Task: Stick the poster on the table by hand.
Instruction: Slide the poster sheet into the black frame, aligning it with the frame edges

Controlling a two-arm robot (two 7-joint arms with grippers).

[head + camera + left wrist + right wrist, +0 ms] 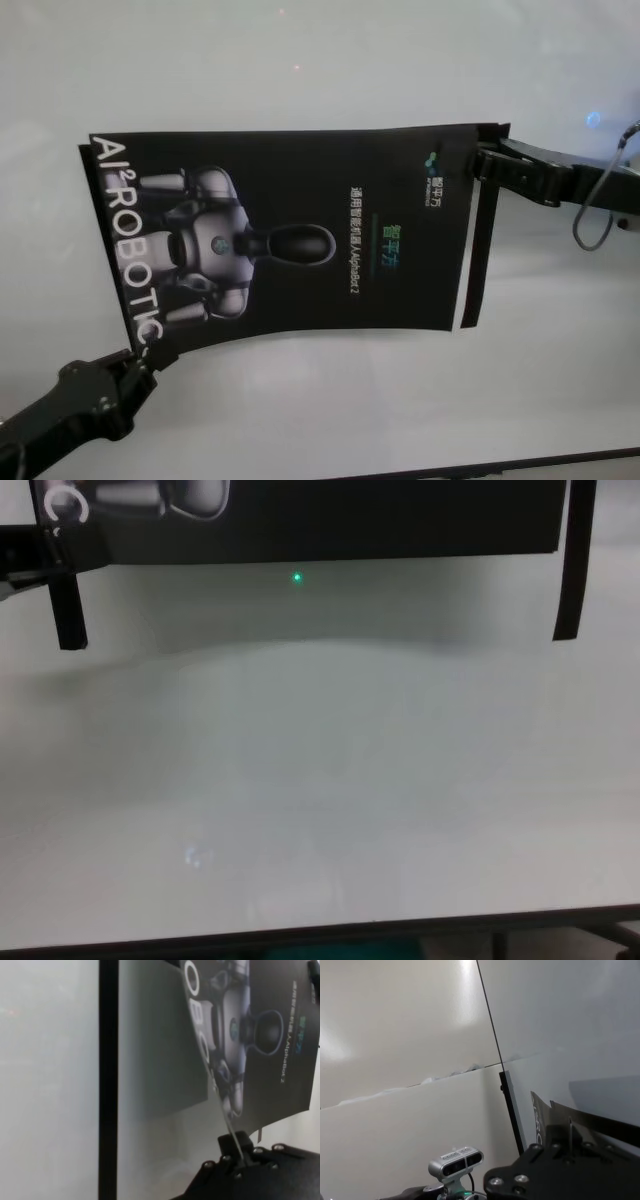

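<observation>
The poster [290, 235], black with a grey-white robot and "AI ROBOTIC" lettering, hangs stretched above the white table [320, 60] between my two grippers. My left gripper [140, 352] is shut on its near left corner. My right gripper [482, 162] is shut on its far right corner. In the left wrist view the left gripper [241, 1157] pinches the edge of the poster [265, 1035]. In the right wrist view the right gripper [569, 1142] holds the poster [600, 1122] edge-on. In the chest view the poster's lower edge [350, 520] hangs above the table [320, 780].
Narrow black strips lie on the table at the poster's ends: one on the right [476, 260], which also shows in the chest view [572, 570], and one on the left [68, 610]. The table's dark front edge [320, 930] runs along the near side. A cable loop [597, 215] hangs by the right arm.
</observation>
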